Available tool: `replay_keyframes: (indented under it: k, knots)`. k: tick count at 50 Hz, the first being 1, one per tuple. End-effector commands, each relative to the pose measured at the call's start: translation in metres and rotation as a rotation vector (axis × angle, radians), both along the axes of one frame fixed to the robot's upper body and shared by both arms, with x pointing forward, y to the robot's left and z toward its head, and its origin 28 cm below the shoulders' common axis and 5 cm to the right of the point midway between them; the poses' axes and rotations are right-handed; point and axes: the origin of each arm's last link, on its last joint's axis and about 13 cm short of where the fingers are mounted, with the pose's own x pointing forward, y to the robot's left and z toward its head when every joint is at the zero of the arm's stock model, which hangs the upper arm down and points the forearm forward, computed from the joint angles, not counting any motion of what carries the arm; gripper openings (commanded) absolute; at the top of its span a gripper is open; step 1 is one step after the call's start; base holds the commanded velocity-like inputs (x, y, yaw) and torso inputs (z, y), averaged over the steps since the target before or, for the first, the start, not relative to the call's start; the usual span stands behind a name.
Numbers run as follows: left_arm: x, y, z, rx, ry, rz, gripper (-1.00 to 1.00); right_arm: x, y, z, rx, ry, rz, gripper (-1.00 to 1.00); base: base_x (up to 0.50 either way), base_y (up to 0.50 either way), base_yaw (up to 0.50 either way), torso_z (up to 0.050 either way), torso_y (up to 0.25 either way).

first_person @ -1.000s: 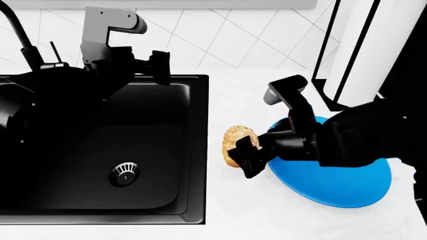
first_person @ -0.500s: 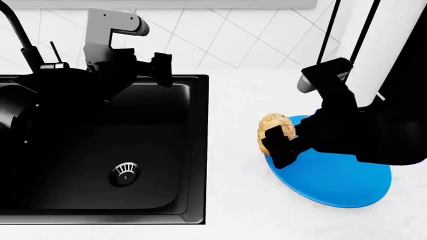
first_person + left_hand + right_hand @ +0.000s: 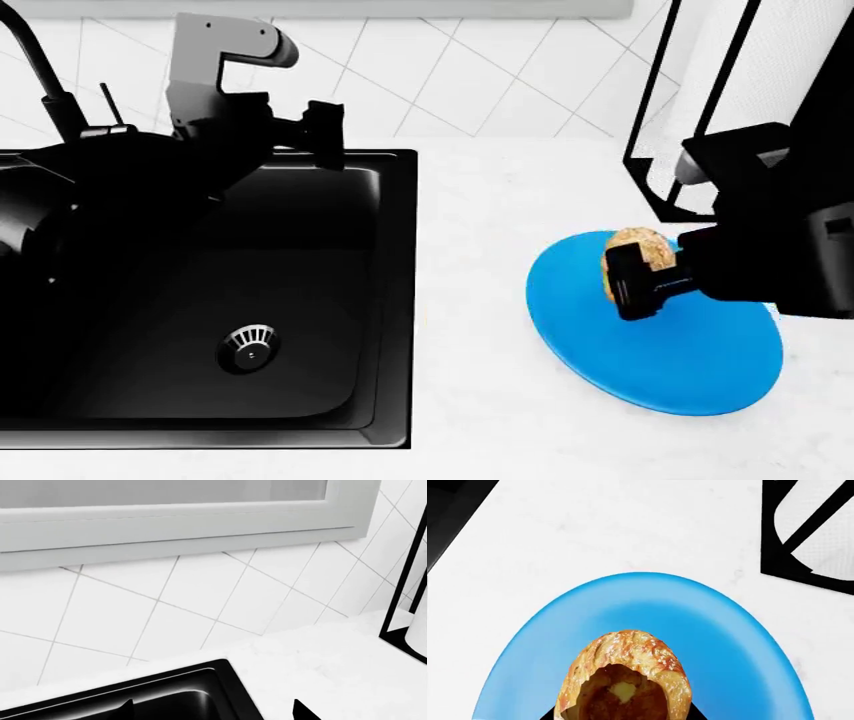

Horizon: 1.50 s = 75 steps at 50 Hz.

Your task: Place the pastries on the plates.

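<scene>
Blue plate (image 3: pixel 667 360) under right hand (image 3: pixel 638 280) pinching pastry (image 3: pixel 638 245) | sink (image 3: pixel 307 300) beside | left hand (image 3: pixel 324 135) spread

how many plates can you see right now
1: a solid blue plate on the white counter right of the sink, under the pastry held in the right gripper. A second plate may be out of view.

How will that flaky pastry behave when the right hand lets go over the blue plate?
The pastry looks layered and puffed, so probably light and crumbly if squeezed. Its rounded shape suggests it may tip or roll slightly on landing. The blue plate looks flat and smooth, offering little to stop it.
</scene>
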Motion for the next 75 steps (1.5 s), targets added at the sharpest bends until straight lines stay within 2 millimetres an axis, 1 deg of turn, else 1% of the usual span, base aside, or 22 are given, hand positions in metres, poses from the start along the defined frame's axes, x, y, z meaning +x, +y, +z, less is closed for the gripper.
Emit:
replay_keyframes:
  k: [1,7,12,17,33,34,45,56,66,71,74,75]
  knots:
    - [0.000,0.001,0.001,0.001,-0.002,0.000,1.00,0.008,-0.014,-0.003,-0.035,0.042,-0.062,-1.00,0.00,0.00,0.00,0.000,0.000]
    - [0.000,0.001,0.002,0.000,-0.003,0.002,1.00,0.011,-0.016,-0.006,-0.028,0.049,-0.059,-1.00,0.00,0.00,0.00,0.000,0.002]
    - [0.000,0.000,0.001,0.005,-0.001,0.000,1.00,0.009,-0.013,-0.017,-0.014,0.085,-0.035,-1.00,0.00,0.00,0.00,0.000,0.000]
    - [0.000,-0.001,0.001,0.008,0.000,-0.001,1.00,0.008,-0.014,-0.022,-0.007,0.099,-0.036,-1.00,0.00,0.00,0.00,0.000,0.000]
    - [0.001,-0.001,0.001,0.008,0.000,-0.001,1.00,0.009,-0.015,-0.024,0.002,0.092,-0.041,-1.00,0.00,0.00,0.00,0.000,0.000]
    - [0.000,-0.001,0.001,0.008,0.000,-0.001,1.00,0.009,-0.015,-0.023,-0.003,0.087,-0.041,1.00,0.00,0.00,0.00,0.000,0.000]
    - [0.002,-0.002,0.001,0.005,0.000,-0.003,1.00,0.006,-0.016,-0.012,-0.036,0.073,-0.033,1.00,0.00,0.00,0.00,0.000,0.000]
    - [0.002,-0.002,0.004,0.005,-0.009,-0.009,1.00,0.006,-0.016,0.006,-0.090,0.034,-0.042,1.00,0.00,0.00,0.00,0.000,0.000]
    - [0.002,-0.004,0.006,0.003,-0.014,-0.014,1.00,0.004,-0.014,0.022,-0.105,-0.007,-0.031,1.00,0.00,0.00,0.00,0.000,0.000]
    - [0.002,-0.005,0.006,0.001,-0.015,-0.015,1.00,0.005,-0.013,0.026,-0.100,-0.016,-0.022,1.00,0.00,0.00,0.00,0.000,0.000]
    - [0.002,-0.004,0.007,0.002,-0.018,-0.015,1.00,0.005,-0.012,0.031,-0.101,-0.040,-0.024,1.00,0.00,0.00,0.00,0.000,0.000]
    - [0.003,-0.003,0.008,0.000,-0.020,-0.013,1.00,0.005,-0.012,0.035,-0.099,-0.077,-0.030,1.00,0.00,0.00,0.00,0.000,0.000]
